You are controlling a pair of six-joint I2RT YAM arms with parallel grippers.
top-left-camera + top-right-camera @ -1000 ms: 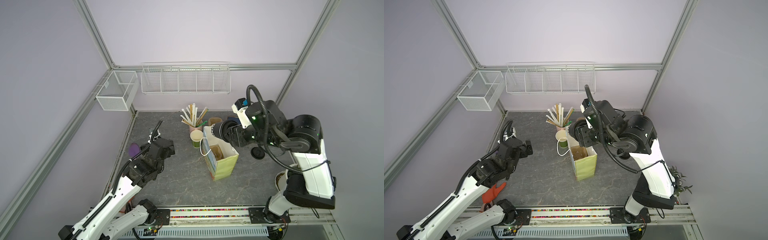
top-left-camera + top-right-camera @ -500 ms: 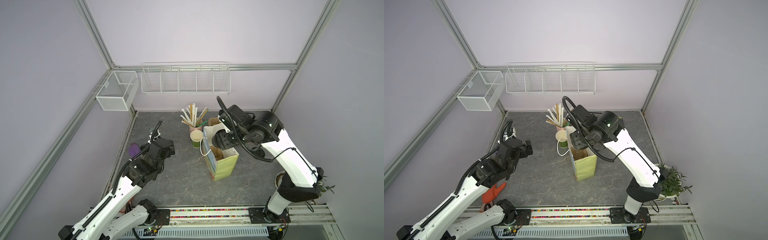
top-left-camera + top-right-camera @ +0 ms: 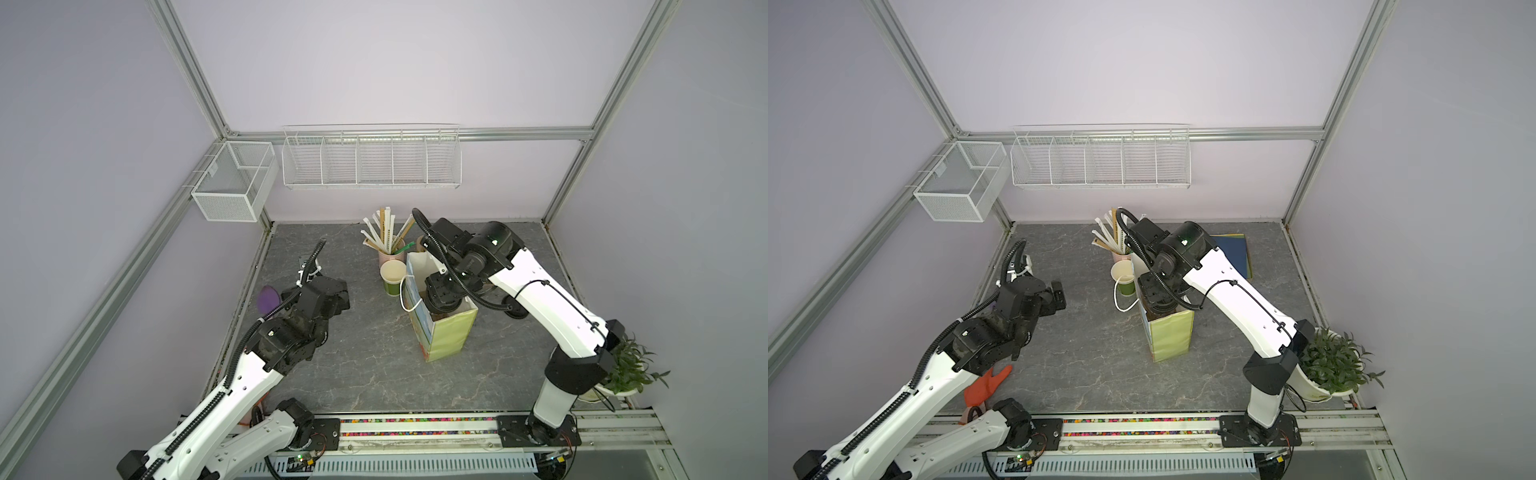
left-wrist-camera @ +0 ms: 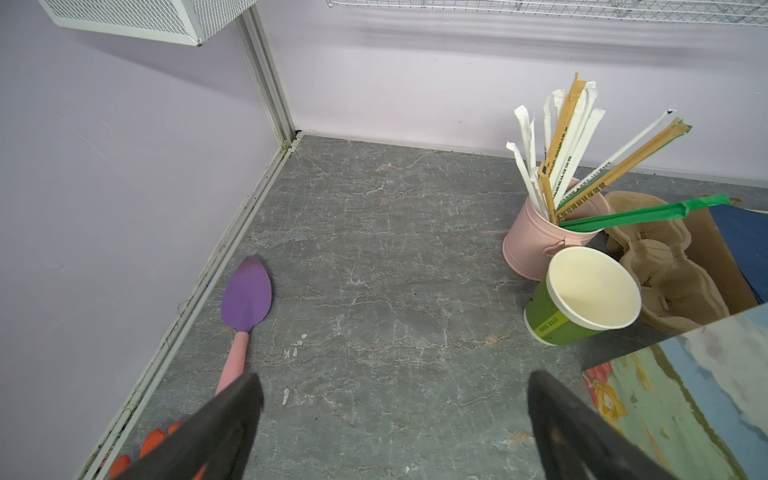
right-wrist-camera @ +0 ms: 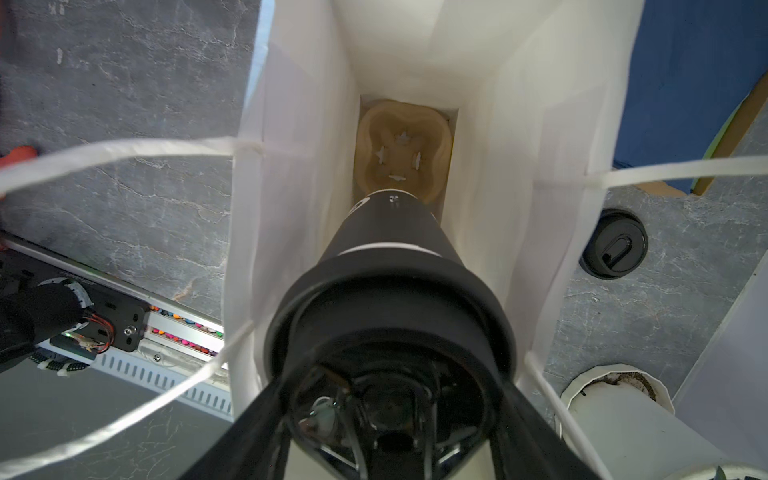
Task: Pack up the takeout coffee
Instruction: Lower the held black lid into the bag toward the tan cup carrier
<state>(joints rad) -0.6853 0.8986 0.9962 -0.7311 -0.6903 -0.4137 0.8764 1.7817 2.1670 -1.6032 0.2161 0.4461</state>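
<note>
right wrist view: right gripper (image 5: 390,411), half-closed on the takeout coffee (image 5: 390,232), has sunk into the bag (image 5: 291,174). carrier (image 5: 403,141) directly below; release looks close.

It's a robot lab cell (aluminium frame (image 3: 523,134), base rail (image 3: 415,432)).

The left arm (image 3: 253,380) and the right arm (image 3: 536,299) are made of white shells and round black joints, a ribbed black cable (image 3: 241,351) is run along the left one, a thin black wire (image 3: 545,282) is clipped to the right one, and flat black fingers (image 4: 216,428) are fitted to the left gripper (image 4: 395,380).
</note>
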